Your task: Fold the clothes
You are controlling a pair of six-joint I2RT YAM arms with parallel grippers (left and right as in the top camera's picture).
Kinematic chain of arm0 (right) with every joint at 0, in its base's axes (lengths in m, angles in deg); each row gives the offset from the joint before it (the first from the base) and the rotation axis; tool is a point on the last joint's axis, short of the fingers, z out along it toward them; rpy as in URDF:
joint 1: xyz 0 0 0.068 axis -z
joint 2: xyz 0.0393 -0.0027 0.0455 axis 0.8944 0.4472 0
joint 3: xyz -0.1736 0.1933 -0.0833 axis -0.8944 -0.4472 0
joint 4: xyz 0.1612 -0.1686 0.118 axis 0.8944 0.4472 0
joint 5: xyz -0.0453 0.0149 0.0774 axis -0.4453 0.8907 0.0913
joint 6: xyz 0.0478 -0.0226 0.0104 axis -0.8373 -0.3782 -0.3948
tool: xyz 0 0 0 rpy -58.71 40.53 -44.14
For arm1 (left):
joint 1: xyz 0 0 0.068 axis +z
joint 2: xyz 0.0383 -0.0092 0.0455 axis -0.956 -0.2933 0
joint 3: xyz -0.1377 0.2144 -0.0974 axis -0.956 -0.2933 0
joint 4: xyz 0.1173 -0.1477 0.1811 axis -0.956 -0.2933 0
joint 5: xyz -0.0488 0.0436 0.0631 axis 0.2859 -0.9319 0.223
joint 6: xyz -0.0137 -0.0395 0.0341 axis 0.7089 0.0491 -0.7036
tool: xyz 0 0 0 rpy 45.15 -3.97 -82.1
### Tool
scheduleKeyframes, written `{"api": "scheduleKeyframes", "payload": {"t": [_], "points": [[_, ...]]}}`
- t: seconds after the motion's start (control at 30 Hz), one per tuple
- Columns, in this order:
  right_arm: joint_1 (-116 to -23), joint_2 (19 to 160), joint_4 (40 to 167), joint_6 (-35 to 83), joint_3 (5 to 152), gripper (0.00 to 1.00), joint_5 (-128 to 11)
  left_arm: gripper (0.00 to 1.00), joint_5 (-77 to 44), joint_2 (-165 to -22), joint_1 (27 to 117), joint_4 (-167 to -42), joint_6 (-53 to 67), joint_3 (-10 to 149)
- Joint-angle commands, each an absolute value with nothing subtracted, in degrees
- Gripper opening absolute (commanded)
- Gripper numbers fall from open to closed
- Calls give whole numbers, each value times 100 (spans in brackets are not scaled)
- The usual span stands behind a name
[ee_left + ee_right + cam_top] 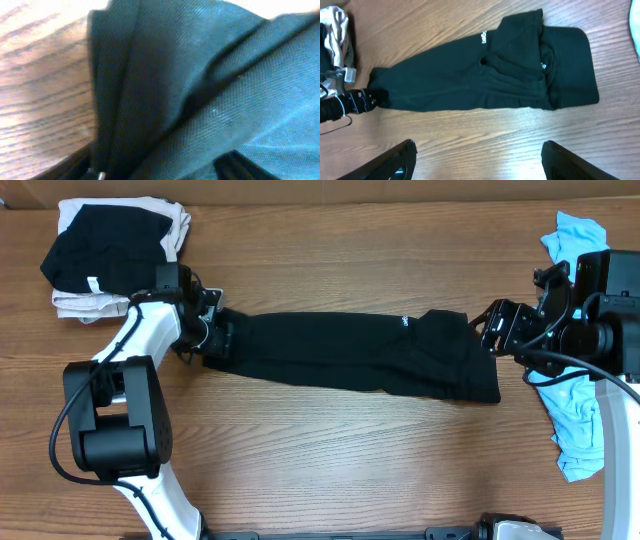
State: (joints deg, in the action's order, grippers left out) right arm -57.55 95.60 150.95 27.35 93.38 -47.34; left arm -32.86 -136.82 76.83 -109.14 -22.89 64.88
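A black T-shirt (350,355) lies folded into a long narrow band across the middle of the table, with small white lettering (483,37) near its right part. It also shows in the right wrist view (470,75). My left gripper (218,335) is at the band's left end. In the left wrist view the black fabric (165,90) fills the frame and lies between the spread fingers (157,162). My right gripper (490,330) is open and empty just off the band's right end (477,160). A light-blue shirt (575,235) lies crumpled at the far right, partly under my right arm.
A stack of folded clothes (110,250), black on top of beige and white, sits at the back left and shows in the right wrist view (335,35). The bare wooden table (330,460) spreads in front of the shirt. The left arm's base (224,535) stands at the front left.
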Motion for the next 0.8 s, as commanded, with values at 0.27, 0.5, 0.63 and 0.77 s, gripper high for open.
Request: {"api": "scheduleKeyframes", "payload": {"t": [0.27, 0.5, 0.63, 0.77], "points": [[-5774, 9595, 15003, 2735, 9264, 78, -4683, 4, -3168, -13765, 7827, -11111, -1817, 6451], [-5774, 9614, 14885, 2733, 8844, 79, -4683, 4, -3161, -13302, 8045, -12142, -2204, 7406], [-5774, 9621, 14732, 2733, 8613, 78, -4683, 4, -3229, -13018, 8043, -12389, -2418, 7730], [-5774, 9647, 14645, 2737, 8516, 78, -4685, 4, -2938, -12922, 7930, -12474, -2613, 7826]]}}
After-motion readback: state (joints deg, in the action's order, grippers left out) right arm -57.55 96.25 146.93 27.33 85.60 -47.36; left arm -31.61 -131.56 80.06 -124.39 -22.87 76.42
